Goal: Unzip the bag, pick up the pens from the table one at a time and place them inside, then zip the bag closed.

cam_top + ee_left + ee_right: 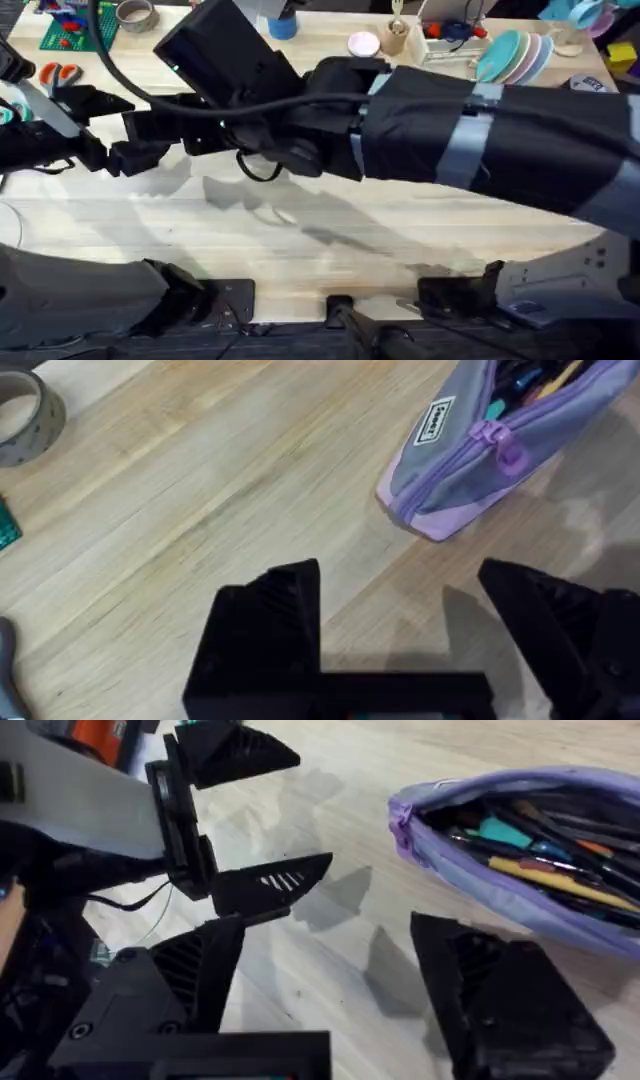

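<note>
Overhead view: the right arm (480, 130) rises close under the camera and reaches across the middle toward the left side of the table (330, 240); the left arm (60, 150) extends in from the left edge. Along the far edge of the table lie orange-handled scissors (62, 72), a roll of tape (135, 14) and a stack of plates (520, 55).

Left wrist view: the left gripper (400, 615) is released, its two black fingers (275, 610) spread wide with bare wood between them and nothing held. The bag (500, 445) lies on the table just beyond the gripper, nearer the one finger than the other, apart from both. Its zipper (497, 440) is open over at least part of its length, and coloured items show inside. The roll of tape (25, 415) lies well apart on the other side.

Right wrist view: the right gripper (325, 970) is likewise released, fingers (490, 990) wide apart and empty. The bag (520, 850) lies open just beyond one finger, its mouth showing a bundle of pens (560, 840) and other coloured sticks; which of these are the black pens cannot be told for certain. The left gripper (255, 820) hangs open near the bag's end, not touching it.
</note>
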